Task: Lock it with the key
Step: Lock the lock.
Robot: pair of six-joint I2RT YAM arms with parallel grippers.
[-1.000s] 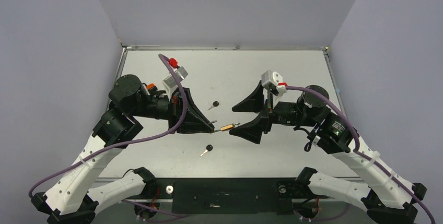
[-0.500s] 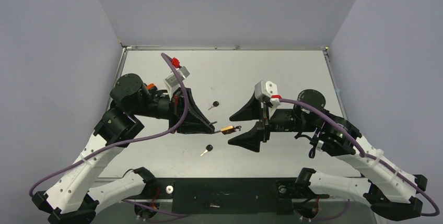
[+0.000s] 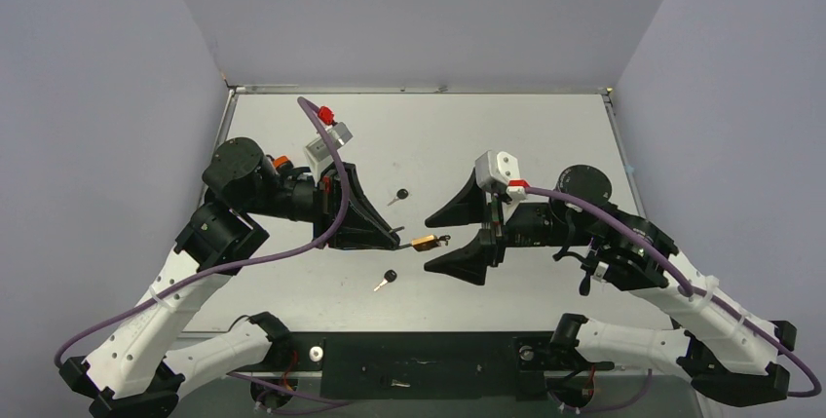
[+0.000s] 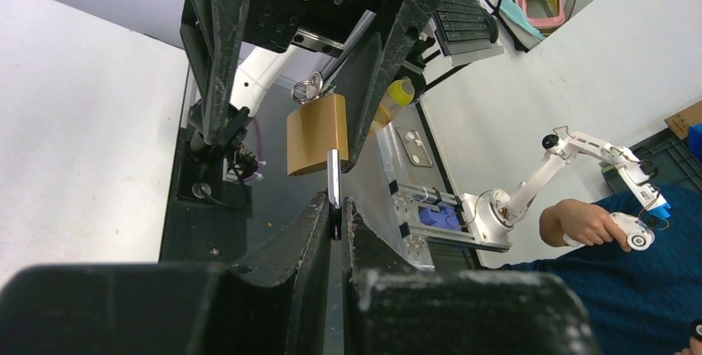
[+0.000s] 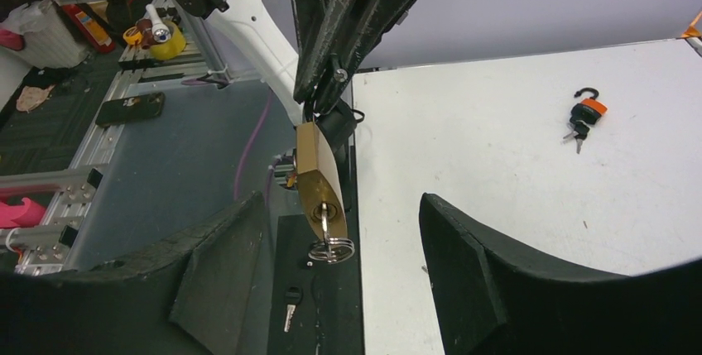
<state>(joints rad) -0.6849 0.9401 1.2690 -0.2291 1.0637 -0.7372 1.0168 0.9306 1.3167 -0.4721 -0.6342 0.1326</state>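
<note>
A: What does the left hand point(image 4: 334, 221) have?

B: Its fingers are pinched tight on the shackle point(image 4: 333, 177) of a brass padlock point(image 4: 317, 133), which hangs in the air between the two arms, above the surface point(image 3: 506, 135).

A: And the right hand point(image 5: 339, 210)?

B: Spread wide, one finger on either side of the padlock, touching nothing. A key point(image 5: 324, 229) with a ring sits in the lock's end facing it.

A: Anything else around?

B: Two black-headed keys lie apart on the surface: the far spare point(image 3: 399, 195) beyond the lock, the near spare point(image 3: 387, 281) toward the bases.
</note>
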